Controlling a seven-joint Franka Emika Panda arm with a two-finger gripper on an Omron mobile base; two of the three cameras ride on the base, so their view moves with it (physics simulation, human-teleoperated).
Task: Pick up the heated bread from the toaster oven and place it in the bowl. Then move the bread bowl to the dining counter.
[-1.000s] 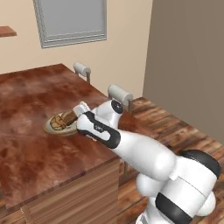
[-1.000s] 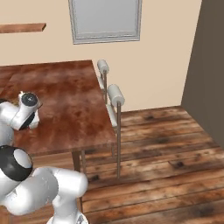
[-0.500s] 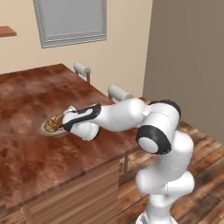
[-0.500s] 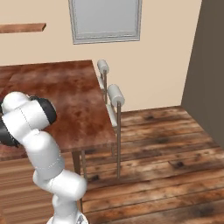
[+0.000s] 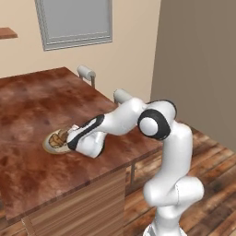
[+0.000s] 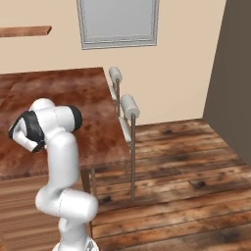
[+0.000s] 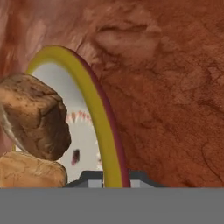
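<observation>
We see the bowl (image 5: 50,145) on the dining counter (image 5: 27,101), bread (image 7: 33,116) inside it, our gripper (image 7: 111,178) clamped across the bowl's olive-yellow rim.

Two stools (image 6: 126,105) with round grey backs stand beside each other. A grey window (image 5: 75,22) is on the tan wall. The floor (image 6: 186,181) is brown wood.

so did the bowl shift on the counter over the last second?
Yes, slightly: in the left base view the bowl now sits a little nearer the counter front edge and further left, away from the stools, whose position has not changed.
</observation>
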